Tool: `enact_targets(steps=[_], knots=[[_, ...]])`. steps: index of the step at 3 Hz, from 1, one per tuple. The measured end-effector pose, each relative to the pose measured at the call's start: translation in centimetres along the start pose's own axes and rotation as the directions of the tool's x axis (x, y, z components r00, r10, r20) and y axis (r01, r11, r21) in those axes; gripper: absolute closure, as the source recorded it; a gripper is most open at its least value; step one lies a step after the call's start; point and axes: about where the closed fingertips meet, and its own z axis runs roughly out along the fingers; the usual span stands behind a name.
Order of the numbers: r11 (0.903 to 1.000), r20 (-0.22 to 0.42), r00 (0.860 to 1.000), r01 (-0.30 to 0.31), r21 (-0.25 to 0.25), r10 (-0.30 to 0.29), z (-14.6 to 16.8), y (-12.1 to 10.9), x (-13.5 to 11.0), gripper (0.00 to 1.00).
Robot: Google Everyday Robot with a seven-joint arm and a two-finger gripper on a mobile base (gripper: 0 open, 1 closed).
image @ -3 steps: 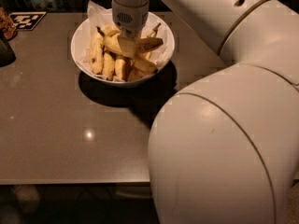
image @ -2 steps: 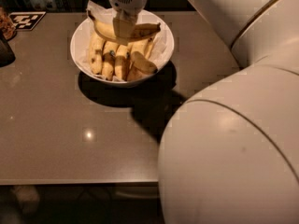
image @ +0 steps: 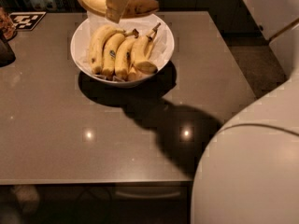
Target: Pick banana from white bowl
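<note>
Your tool [image: 116, 8] sits at the top of the camera view, over the back rim of the white bowl [image: 164, 59], and it's clamped across the middle of the banana [image: 93, 3]. One finger crosses the front of the fruit and the far finger is hidden behind it. The banana hangs in the air, clear of the bowl and touching only the tool. Its long axis runs roughly left-right across the view. The brown, bruised blunt end points right. The yellow end points left and curves up to the top edge, so you can't see the stem there. Belly of the curve faces down. Below it, the other bananas [image: 119, 50] lie side by side in the bowl on crinkled white paper [image: 161, 40], stems toward the back right. The bowl stands on the grey bench [image: 70, 139], toward the far side. A black-and-white marker tag [image: 25, 18] lies at the far left corner. Your robot's white arm housing [image: 252, 171] fills the lower right.
</note>
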Motion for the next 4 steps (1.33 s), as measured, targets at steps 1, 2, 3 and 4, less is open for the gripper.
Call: enact_targets(steps=[1,2,3,4], knots=[[0.9987,0.024,0.999,-0.032,-0.04,0.033,-0.9,1.2,0.8,1.0],[0.9986,0.025,0.999,-0.044,-0.03,0.045,-0.2,0.5,0.7,1.0],[0.9919,0.024,0.992,-0.126,-0.018,0.126,-0.8,1.7,2.4,1.0],[0.9689,-0.006,0.97,-0.243,-0.045,0.243,-0.5,5.4,5.1,1.0]])
